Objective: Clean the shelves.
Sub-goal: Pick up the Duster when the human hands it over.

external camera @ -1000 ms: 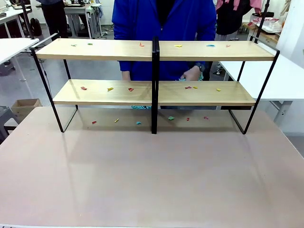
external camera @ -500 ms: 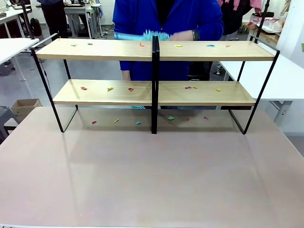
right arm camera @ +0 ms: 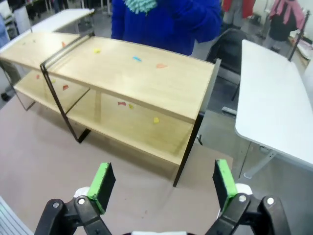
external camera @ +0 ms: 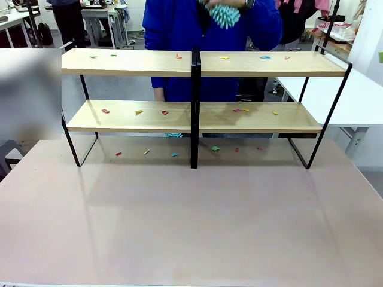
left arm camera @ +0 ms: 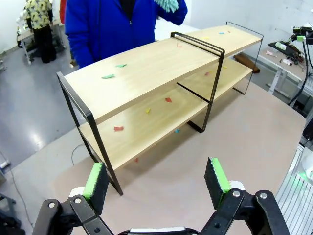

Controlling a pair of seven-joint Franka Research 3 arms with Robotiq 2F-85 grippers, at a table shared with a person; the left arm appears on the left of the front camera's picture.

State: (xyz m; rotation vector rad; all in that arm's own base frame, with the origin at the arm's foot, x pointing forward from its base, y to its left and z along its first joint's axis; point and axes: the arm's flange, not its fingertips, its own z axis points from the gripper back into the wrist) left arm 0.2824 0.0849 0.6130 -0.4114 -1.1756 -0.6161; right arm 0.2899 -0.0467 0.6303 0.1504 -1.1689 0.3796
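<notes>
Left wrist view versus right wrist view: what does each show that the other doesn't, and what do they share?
Left wrist view: the open left gripper and a bystander in a patterned shirt. Right wrist view: the open right gripper and a dark chair. Both: the shelves, coloured scraps on both boards, the person in blue holding a teal duster.

The near half of the table lies bare from left edge to right edge. Along the far edge the shelves span nearly the full width. Their central post splits each level into a left and a right bay, open toward the front, with small scraps strewn there. A person stands close behind, holding a duster above the top board.
</notes>
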